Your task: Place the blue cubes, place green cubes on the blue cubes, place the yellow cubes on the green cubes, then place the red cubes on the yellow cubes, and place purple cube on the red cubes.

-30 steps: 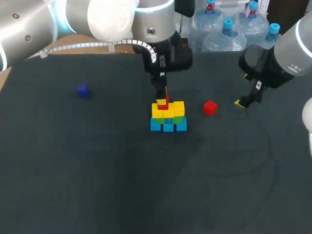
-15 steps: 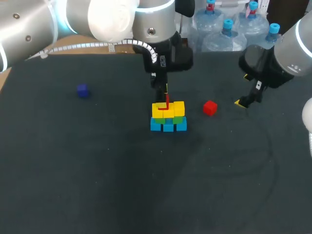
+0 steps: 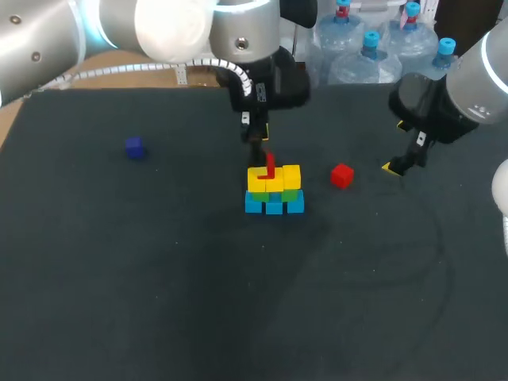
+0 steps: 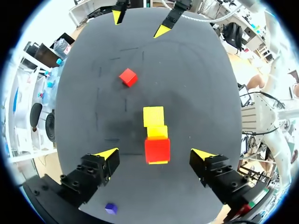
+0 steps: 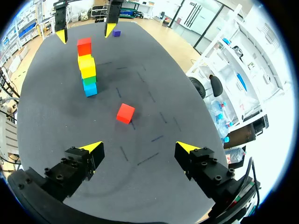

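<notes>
The table [image 3: 159,278] is plain black. The stack is banded upward: blue cubes [image 3: 274,206], green cubes [image 3: 290,194], yellow cubes [image 3: 290,176], top red cube [image 4: 157,149]. At its three o'clock is a loose red cube [image 3: 341,175], and at ten o'clock a dark purple cube [image 3: 135,148].

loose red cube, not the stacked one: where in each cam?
Head: loose red cube right of the stack, apart.
Left wrist: cube beyond the stack, ahead of left hand.
Right wrist: cube ahead of right hand, nearer than the stack.
Shared landmark: the stack.
</notes>
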Available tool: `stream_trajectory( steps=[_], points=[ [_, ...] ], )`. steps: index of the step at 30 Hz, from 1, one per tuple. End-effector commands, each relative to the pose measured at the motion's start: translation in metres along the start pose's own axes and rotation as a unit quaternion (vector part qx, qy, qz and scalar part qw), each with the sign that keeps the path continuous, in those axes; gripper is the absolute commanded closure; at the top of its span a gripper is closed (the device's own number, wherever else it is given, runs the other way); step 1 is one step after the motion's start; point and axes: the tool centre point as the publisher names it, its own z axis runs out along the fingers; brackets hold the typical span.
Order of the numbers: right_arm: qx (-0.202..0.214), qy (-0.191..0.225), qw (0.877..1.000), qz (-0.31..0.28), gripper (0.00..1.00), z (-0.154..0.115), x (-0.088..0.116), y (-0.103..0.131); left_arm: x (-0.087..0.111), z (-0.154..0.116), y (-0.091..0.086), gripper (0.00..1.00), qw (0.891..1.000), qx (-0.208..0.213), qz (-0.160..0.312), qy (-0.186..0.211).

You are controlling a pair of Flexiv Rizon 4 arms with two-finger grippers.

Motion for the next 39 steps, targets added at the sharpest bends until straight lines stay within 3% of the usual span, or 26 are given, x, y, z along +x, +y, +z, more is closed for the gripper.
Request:
stream_trajectory(
  steps=[1, 13, 18, 26, 28, 39],
  points=[
    [0.004, 0.000, 1.000, 0.001, 0.00, -0.001, 0.001, 0.002, 0.012, -0.009, -0.011, 0.00, 1.000, -0.017, -0.011, -0.004],
    [0.004, 0.000, 1.000, 0.001, 0.00, -0.001, 0.001, 0.002, 0.051, -0.024, -0.025, 0.00, 0.994, -0.079, -0.078, 0.001],
    [0.004, 0.000, 1.000, 0.001, 0.00, -0.001, 0.001, 0.002, 0.058, -0.024, -0.028, 0.00, 0.991, -0.094, -0.089, -0.020],
    [0.004, 0.000, 1.000, 0.001, 0.00, -0.001, 0.001, 0.002, 0.058, -0.030, -0.028, 0.00, 0.982, -0.149, -0.090, -0.076],
    [0.004, 0.000, 1.000, 0.001, 0.00, -0.001, 0.001, 0.002, 0.051, -0.031, -0.027, 0.00, 0.984, -0.143, -0.062, -0.084],
    [0.004, 0.000, 1.000, 0.001, 0.00, -0.001, 0.001, 0.002, 0.051, -0.031, -0.027, 0.00, 0.984, -0.143, -0.062, -0.084]
  ],
)
